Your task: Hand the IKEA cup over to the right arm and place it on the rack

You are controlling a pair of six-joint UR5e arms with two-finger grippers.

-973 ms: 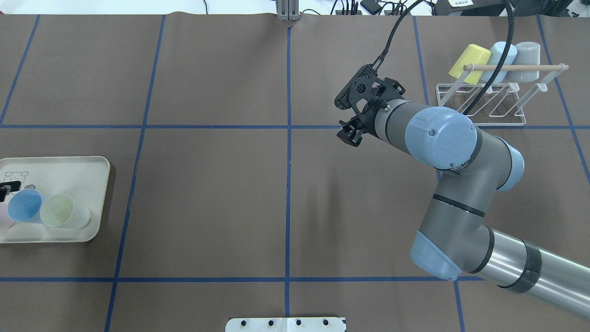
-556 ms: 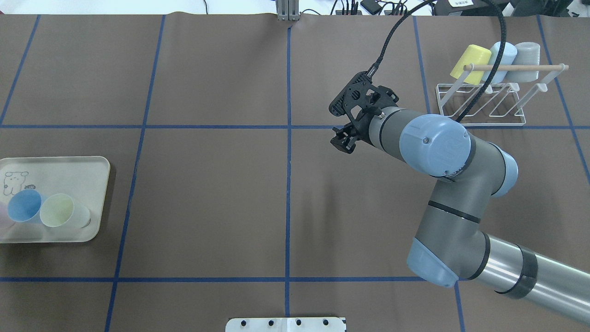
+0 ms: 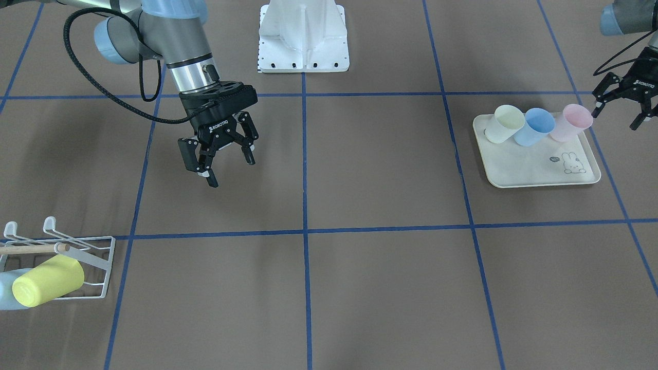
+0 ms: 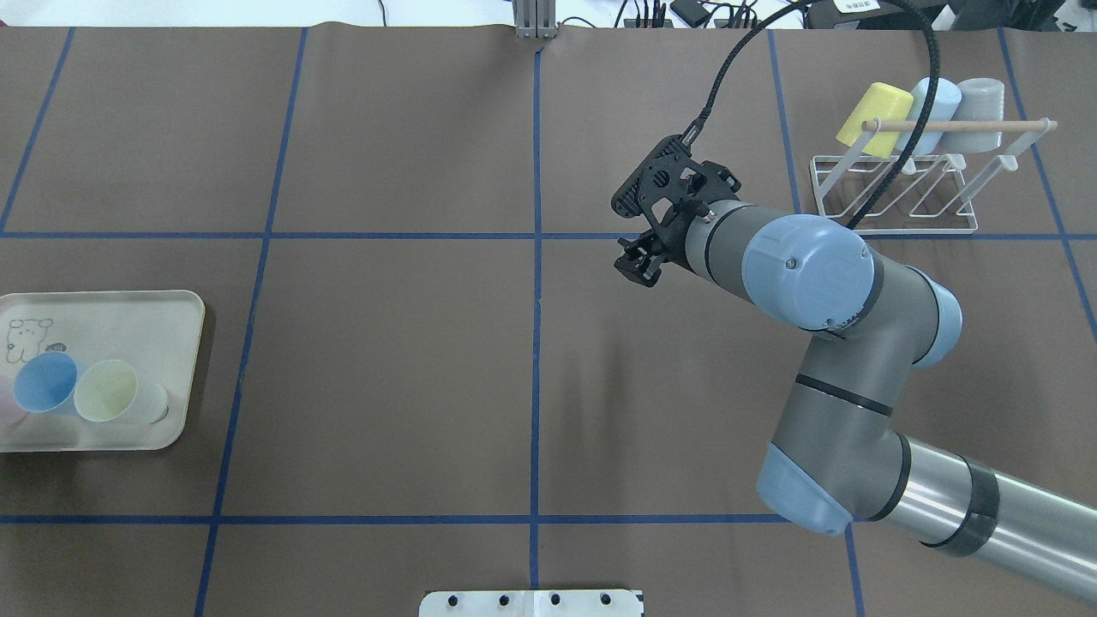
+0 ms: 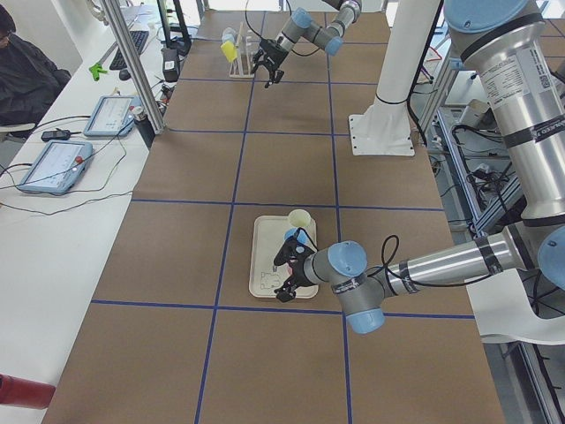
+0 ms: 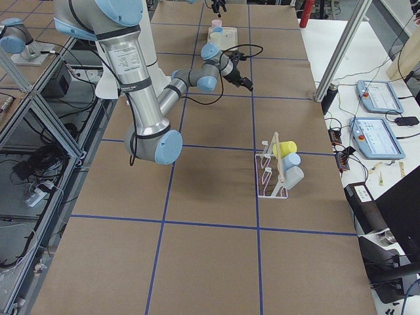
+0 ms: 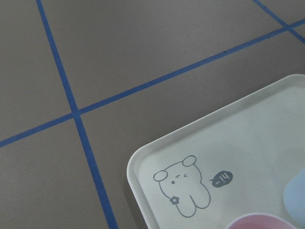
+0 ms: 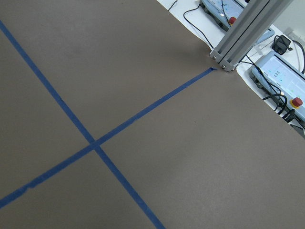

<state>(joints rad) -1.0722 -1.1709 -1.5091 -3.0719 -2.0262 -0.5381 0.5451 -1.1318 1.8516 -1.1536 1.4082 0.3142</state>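
Three IKEA cups stand in a row on the cream tray [image 3: 540, 172]: pale yellow [image 3: 506, 123], blue [image 3: 534, 126] and pink [image 3: 569, 119]. My left gripper [image 3: 619, 112] hangs open just beside the pink cup's rim, holding nothing; it is outside the overhead view. In the left wrist view the pink cup's rim [image 7: 252, 222] shows at the bottom edge and part of the blue cup at the right edge. The right arm's gripper [image 3: 230, 170] hovers open and empty over the table, also seen from above [image 4: 636, 260]. The white wire rack [image 4: 891, 193] holds a yellow [image 4: 872, 116], a pale blue [image 4: 934, 103] and a grey cup [image 4: 977, 101].
The robot's white base plate [image 3: 303, 36] sits at the table's middle near edge. A thick black cable [image 4: 921, 111] loops from the right wrist over the rack. Blue tape lines grid the brown table. A person sits by tablets at a side desk [image 5: 53, 168].
The right arm shifted slightly left, its gripper still open. The left gripper's tip, visible at the tray's left edge a second ago, has gone out of the overhead view.
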